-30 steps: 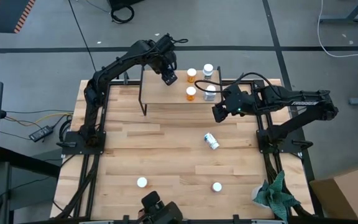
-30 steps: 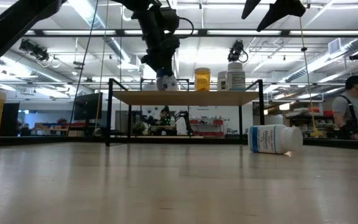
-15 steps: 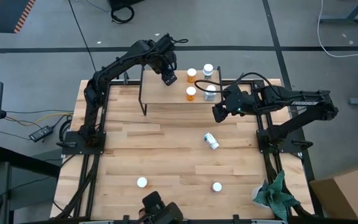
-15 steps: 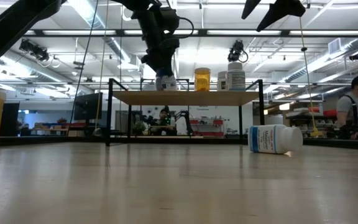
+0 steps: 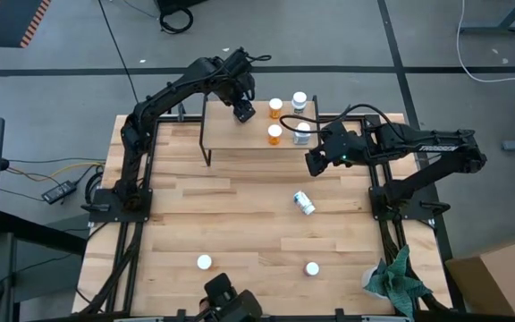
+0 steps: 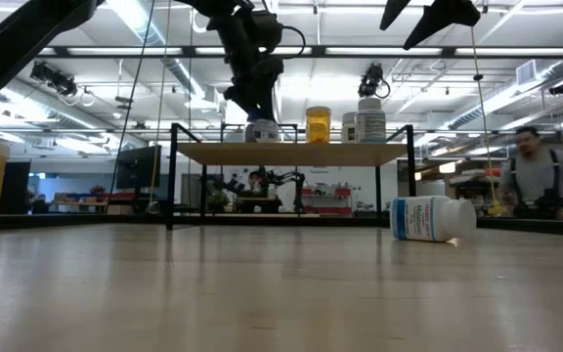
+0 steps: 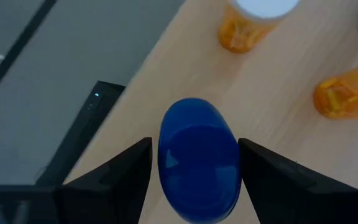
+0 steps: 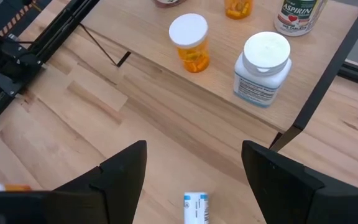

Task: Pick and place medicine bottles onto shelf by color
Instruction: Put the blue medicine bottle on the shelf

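- The left pincer (image 5: 244, 111) hangs over the far left part of the small light-wood shelf on thin black legs (image 5: 240, 139), directly above a blue-topped medicine bottle (image 7: 199, 158) that stands upright on the board.
- In the left wrist view its two dark fingers (image 7: 120, 174) sit either side of the blue cap with slim gaps showing, so the jaws are parted and not clamping the bottle.
- On the shelf to the right of that bottle stand two orange white-capped bottles (image 5: 275, 108) and two white bottles (image 5: 299, 101).
- The right pincer (image 5: 315, 165) hovers above the wooden counter (image 5: 195, 206) just in front of the shelf's right end, jaws wide apart and empty.
- A white bottle with a blue label (image 5: 304, 202) lies on its side on the counter, below the right pincer.
- Two more white-capped bottles (image 5: 204, 262) stand near the counter's front edge, well apart.
- A person (image 6: 541, 181) shows in the room beyond.
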`<action>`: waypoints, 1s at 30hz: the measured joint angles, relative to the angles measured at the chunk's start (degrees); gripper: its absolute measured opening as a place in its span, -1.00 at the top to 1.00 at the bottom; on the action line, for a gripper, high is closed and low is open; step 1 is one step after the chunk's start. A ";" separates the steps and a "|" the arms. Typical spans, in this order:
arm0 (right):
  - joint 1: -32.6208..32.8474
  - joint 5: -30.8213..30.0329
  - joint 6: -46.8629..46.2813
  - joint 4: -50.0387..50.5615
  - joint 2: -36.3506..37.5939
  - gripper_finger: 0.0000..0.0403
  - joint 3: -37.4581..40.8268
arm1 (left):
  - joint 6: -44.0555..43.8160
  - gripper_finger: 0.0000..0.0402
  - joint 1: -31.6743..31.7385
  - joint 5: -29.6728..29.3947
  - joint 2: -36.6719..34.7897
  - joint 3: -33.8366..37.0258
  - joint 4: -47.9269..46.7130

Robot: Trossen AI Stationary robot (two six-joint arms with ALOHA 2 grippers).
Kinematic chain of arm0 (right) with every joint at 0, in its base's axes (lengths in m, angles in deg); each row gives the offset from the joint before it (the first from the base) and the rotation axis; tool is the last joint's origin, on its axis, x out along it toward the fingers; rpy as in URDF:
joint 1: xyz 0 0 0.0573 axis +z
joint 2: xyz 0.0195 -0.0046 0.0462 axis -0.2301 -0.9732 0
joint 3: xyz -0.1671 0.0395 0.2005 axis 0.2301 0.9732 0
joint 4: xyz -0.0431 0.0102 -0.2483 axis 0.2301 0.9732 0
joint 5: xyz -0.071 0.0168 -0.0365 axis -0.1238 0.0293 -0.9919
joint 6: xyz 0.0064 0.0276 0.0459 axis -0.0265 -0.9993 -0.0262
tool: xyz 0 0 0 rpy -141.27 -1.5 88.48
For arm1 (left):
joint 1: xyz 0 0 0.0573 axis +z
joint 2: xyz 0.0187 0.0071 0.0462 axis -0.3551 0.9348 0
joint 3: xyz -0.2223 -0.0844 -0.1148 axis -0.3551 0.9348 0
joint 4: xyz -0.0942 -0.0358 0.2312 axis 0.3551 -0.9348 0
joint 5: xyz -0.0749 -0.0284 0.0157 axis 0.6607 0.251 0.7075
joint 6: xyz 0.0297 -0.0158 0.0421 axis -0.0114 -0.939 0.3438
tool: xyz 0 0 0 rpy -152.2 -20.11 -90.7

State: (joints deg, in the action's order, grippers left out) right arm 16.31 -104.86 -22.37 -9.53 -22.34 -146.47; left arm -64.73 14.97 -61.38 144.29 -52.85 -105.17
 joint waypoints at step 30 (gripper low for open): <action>5.32 4.54 -6.57 6.98 -0.06 -0.34 0.28 | -1.01 -0.14 -20.63 4.94 -5.09 -5.19 -12.00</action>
State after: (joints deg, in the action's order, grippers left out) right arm 21.62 -100.32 -28.95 -2.55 -22.40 -146.19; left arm -65.74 -5.67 -56.44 139.20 -58.04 -117.17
